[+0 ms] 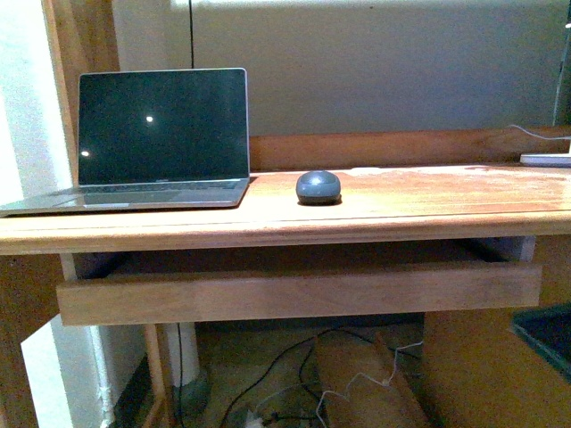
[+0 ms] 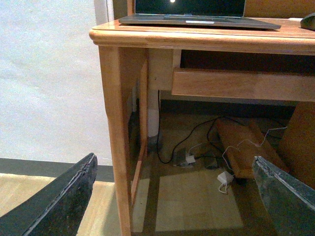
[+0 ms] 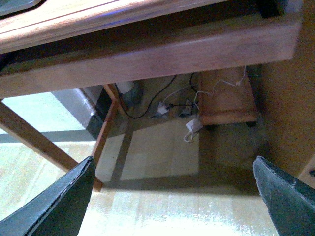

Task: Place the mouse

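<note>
A wooden desk fills the front view. The mouse sits on the desktop, a small dark grey dome, just right of an open laptop whose screen is black. The mouse stands apart from the laptop's corner and nothing touches it. Only a dark part of my right gripper shows in this view, at the lower right edge. A pulled-out drawer front hangs below the desktop, and cables trail on the floor underneath.

My left gripper is low, beside the desk's leg, its two dark fingers spread wide with only floor between them; it holds nothing. From here the mouse is just a dark sliver at the frame edge, probably its near side.

My right gripper is below the drawer, looking at the floor. Its fingers are also wide apart and empty. A white plug lies on the floor beyond.
</note>
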